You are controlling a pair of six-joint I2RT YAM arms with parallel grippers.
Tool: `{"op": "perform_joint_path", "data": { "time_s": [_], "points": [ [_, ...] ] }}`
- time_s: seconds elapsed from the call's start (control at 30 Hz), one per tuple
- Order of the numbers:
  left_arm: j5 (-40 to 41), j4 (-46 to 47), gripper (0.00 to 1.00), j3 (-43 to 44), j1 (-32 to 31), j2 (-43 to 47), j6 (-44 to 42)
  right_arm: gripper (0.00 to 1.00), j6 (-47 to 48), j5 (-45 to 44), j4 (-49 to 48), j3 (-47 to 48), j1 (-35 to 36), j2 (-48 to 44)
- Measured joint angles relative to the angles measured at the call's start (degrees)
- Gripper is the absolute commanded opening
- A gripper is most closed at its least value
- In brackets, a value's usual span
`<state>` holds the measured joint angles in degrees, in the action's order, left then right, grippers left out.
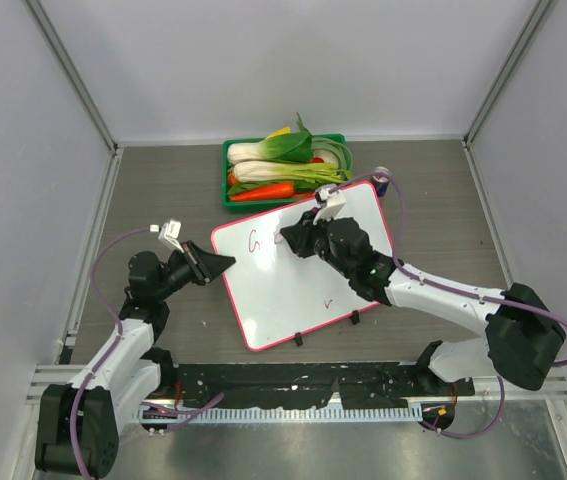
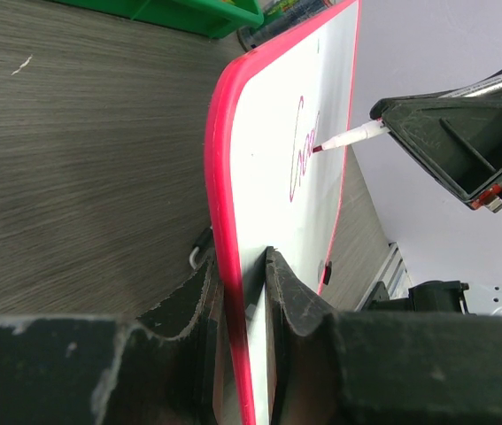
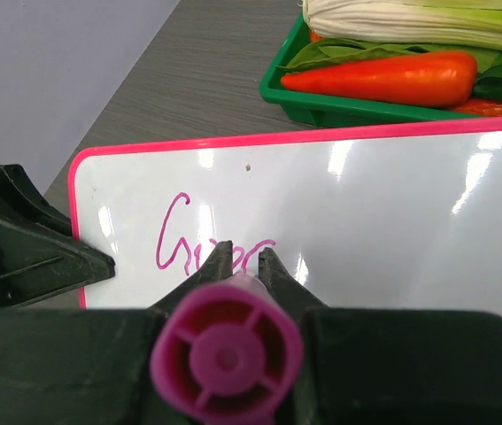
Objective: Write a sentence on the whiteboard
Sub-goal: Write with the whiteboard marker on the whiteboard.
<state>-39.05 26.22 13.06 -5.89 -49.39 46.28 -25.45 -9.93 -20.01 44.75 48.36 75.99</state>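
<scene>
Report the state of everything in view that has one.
whiteboard, edge clamped by left gripper
sentence, unfinished, only first letters written
marker, uncapped, tip at the board
left gripper, shut on whiteboard
right gripper, shut on marker
green tray, filled with vegetables

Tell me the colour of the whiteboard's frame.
Pink-red; the whiteboard frame shows best in the left wrist view.
</scene>
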Motion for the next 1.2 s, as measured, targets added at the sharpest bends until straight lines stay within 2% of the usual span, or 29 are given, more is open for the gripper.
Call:
{"op": "perform_joint_path", "data": {
  "time_s": [0.5, 1.2],
  "points": [
    [0.0, 0.0, 0.0, 0.0, 0.0, 0.0, 0.0, 0.01, 0.0, -1.6, 0.6, -0.6, 0.1, -0.8],
    [-0.1, 0.3, 0.0, 0.0, -0.1, 0.0, 0.0, 0.01, 2.6, -5.9, 2.5, 3.7, -0.1, -1.2]
  ]
}}
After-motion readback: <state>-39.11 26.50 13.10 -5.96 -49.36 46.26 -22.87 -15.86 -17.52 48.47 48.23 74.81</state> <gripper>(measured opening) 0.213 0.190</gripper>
